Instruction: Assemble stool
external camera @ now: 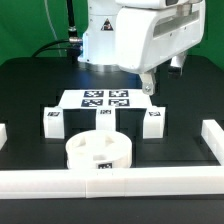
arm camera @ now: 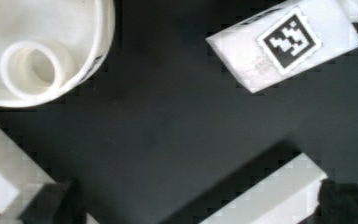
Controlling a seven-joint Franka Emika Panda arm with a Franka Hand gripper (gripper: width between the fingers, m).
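Observation:
The round white seat disc (external camera: 98, 152) with recessed sockets lies near the front rail. Three short white tagged legs stand in a row behind it: one towards the exterior view's left (external camera: 54, 120), one in the middle (external camera: 104, 118) and one towards the right (external camera: 152, 120). My gripper (external camera: 148, 86) hangs open above the table, in front and to the right of the right leg, touching nothing. The wrist view shows part of the seat disc (arm camera: 34, 50) and one tagged leg (arm camera: 286, 45). Only black table and a strip of rail lie between the dark fingertips (arm camera: 51, 202) of the gripper (arm camera: 197, 206).
The marker board (external camera: 105, 99) lies flat behind the legs. White border rails run along the front (external camera: 120, 183), the exterior view's left (external camera: 3, 135) and its right (external camera: 212, 140). A rail (arm camera: 247, 190) crosses the wrist view diagonally.

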